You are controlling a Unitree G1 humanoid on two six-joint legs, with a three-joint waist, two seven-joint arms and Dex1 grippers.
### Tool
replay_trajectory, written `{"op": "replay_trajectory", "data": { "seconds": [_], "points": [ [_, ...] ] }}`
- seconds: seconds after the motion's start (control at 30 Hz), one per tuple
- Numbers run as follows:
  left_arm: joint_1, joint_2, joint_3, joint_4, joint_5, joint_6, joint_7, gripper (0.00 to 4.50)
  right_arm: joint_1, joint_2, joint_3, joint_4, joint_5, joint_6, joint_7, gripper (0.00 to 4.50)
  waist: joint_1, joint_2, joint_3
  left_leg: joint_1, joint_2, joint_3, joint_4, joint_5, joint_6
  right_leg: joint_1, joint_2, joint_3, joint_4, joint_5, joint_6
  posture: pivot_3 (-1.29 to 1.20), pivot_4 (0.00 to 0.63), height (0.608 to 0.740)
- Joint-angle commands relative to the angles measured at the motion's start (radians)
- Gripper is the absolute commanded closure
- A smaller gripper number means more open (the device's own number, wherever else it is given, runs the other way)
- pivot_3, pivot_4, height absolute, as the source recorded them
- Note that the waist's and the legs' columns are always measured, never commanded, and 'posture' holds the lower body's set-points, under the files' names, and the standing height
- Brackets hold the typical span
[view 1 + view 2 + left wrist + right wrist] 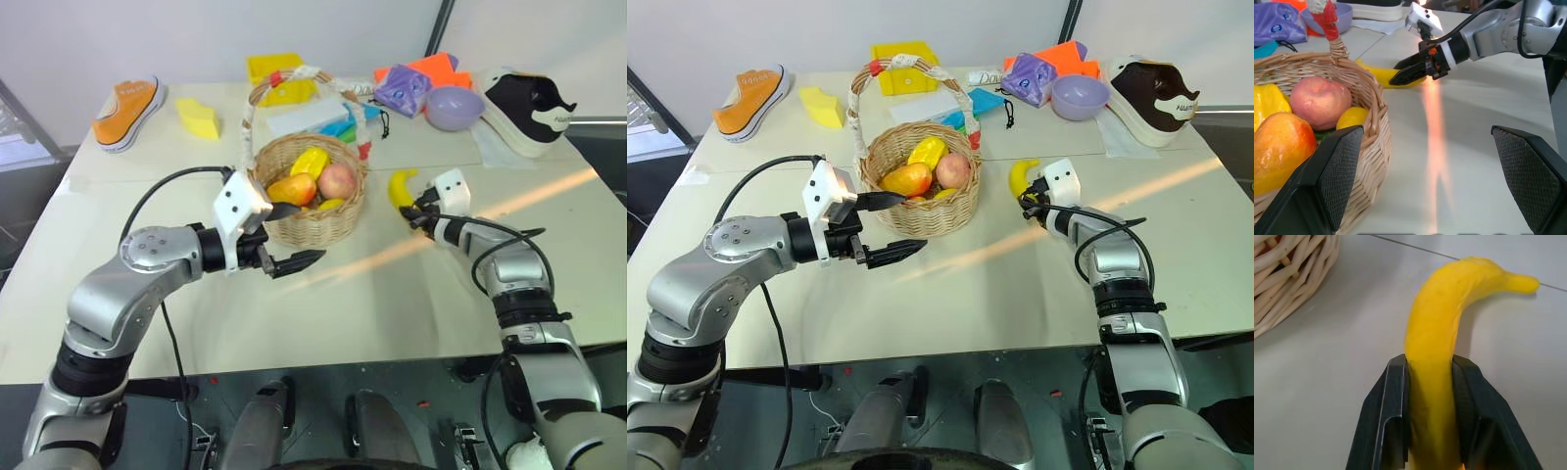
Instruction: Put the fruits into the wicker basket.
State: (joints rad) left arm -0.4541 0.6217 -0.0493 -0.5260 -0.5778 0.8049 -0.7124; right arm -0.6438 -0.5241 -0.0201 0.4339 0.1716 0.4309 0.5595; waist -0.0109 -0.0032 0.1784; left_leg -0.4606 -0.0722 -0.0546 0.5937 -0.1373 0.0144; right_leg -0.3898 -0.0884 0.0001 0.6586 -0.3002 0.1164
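Banana [1432,367] is what you have left to move: it lies on the table [323,313] just beside the wicker basket [313,223], on its right, and your right gripper [419,212] has its two fingers pressed flat against the fruit's lower body, one on each side. That hold looks sound; the curved tip juts well past the fingers, so expect it to want to swing as you lift. It looks like a light toy with a smooth, slightly slick skin, probably a little yielding, so squeeze only enough to stop it pivoting. Your left gripper [282,238] hangs wide open with nothing in it, just in front of the basket, which already holds the mango [291,189], the apple [336,180] and the other yellow fruit.
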Motion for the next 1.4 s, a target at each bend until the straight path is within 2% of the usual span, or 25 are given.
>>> {"op": "replay_trajectory", "data": {
  "seconds": [0.03,0.13,0.27,0.33,0.43,0.57,0.67,0.83,0.93,1.0,1.1,1.23,1.4],
  "points": [
    [0.017,0.018,0.046,-0.009,0.009,-0.026,0.011,0.00,0.069,-0.086,-0.069,-0.230,0.041,0.060,0.046,3.69,0.005,0.000,0.000,0.000,0.000,0.000,0.000,0.000,0.000,0.000,0.000,0.000,0.000,0.000,0.000,0.00,0.150,0.740],
    [0.042,0.027,0.071,0.027,0.035,-0.071,0.015,0.00,0.196,-0.181,-0.115,-0.461,0.110,0.093,0.155,3.69,0.009,0.000,0.000,0.000,0.000,0.000,0.000,0.000,0.000,0.000,-0.001,0.000,0.000,0.000,0.000,0.00,0.150,0.740],
    [0.098,0.049,0.117,0.114,0.062,-0.159,-0.024,0.00,0.501,-0.358,-0.256,-0.887,0.401,0.182,0.460,3.69,0.023,0.002,0.000,0.000,0.000,0.000,-0.001,-0.001,0.001,0.000,-0.002,0.000,-0.001,-0.001,0.000,0.00,0.150,0.740],
    [0.114,0.062,0.139,0.155,0.067,-0.193,-0.046,0.00,0.519,-0.380,-0.268,-0.982,0.493,0.239,0.467,3.69,0.014,0.002,0.000,0.000,0.002,0.000,-0.001,-0.001,0.001,0.001,-0.002,0.000,-0.001,-0.001,-0.001,0.00,0.150,0.740],
    [0.130,0.082,0.164,0.193,0.074,-0.238,-0.077,0.00,0.361,-0.312,-0.178,-1.014,0.505,0.315,0.315,3.69,-0.004,0.001,0.000,0.001,0.002,0.000,0.000,-0.003,-0.001,0.001,-0.002,0.001,-0.003,-0.003,-0.009,0.00,0.150,0.740],
    [0.130,0.084,0.196,0.211,0.066,-0.257,-0.080,0.00,0.096,-0.173,0.054,-0.975,0.390,0.356,0.185,3.69,-0.009,0.001,0.000,0.001,0.002,0.000,0.000,-0.003,-0.001,-0.002,-0.005,0.000,-0.006,-0.001,-0.012,0.00,0.150,0.740],
    [0.136,0.083,0.211,0.196,0.056,-0.255,-0.075,0.00,-0.104,-0.032,0.208,-0.809,0.272,0.414,0.070,3.69,0.001,0.001,0.000,-0.001,0.002,-0.001,-0.002,-0.003,-0.001,-0.007,-0.005,-0.002,-0.006,-0.001,-0.011,0.00,0.150,0.740],
    [0.162,0.068,0.222,0.139,0.038,-0.236,-0.045,0.00,-0.258,0.136,0.262,-0.532,0.155,0.385,-0.043,3.69,0.004,0.001,0.000,-0.002,-0.001,-0.002,-0.002,-0.001,0.000,-0.008,-0.005,-0.002,-0.005,0.002,-0.006,0.00,0.150,0.740],
    [0.187,0.057,0.229,0.082,0.011,-0.208,-0.018,0.00,-0.261,0.152,0.269,-0.494,0.112,0.330,-0.038,2.50,0.003,0.001,0.000,-0.002,-0.003,-0.001,-0.003,-0.001,0.001,-0.008,-0.006,-0.002,-0.005,0.003,-0.004,0.00,0.150,0.740],
    [0.195,0.051,0.231,0.057,0.000,-0.195,-0.001,0.00,-0.244,0.143,0.261,-0.526,0.098,0.304,-0.031,1.47,0.002,0.001,0.000,-0.002,-0.003,-0.001,-0.003,-0.001,0.001,-0.008,-0.006,-0.002,-0.005,0.003,-0.004,0.00,0.150,0.740],
    [0.203,0.043,0.235,0.024,-0.020,-0.182,0.019,0.00,-0.165,0.053,0.226,-0.660,0.096,0.247,0.033,0.02,0.001,0.001,0.000,-0.001,-0.002,-0.001,-0.002,-0.001,0.000,-0.008,-0.006,-0.002,-0.003,0.003,-0.004,0.00,0.150,0.740],
    [0.195,0.019,0.242,0.017,-0.042,-0.194,0.034,0.00,-0.061,-0.061,0.094,-0.785,0.175,0.279,0.098,0.02,0.010,0.001,0.000,-0.001,-0.002,-0.001,-0.002,-0.002,0.001,-0.006,-0.006,-0.002,-0.003,0.003,-0.004,0.00,0.150,0.740],
    [0.168,-0.032,0.236,0.040,-0.060,-0.229,0.036,0.00,-0.041,-0.037,0.025,-0.733,0.155,0.298,0.007,0.02,-0.003,0.001,0.000,0.001,0.000,-0.002,-0.002,-0.002,0.000,-0.002,-0.004,-0.001,-0.003,0.002,-0.007,0.00,0.150,0.740]
  ]
}}
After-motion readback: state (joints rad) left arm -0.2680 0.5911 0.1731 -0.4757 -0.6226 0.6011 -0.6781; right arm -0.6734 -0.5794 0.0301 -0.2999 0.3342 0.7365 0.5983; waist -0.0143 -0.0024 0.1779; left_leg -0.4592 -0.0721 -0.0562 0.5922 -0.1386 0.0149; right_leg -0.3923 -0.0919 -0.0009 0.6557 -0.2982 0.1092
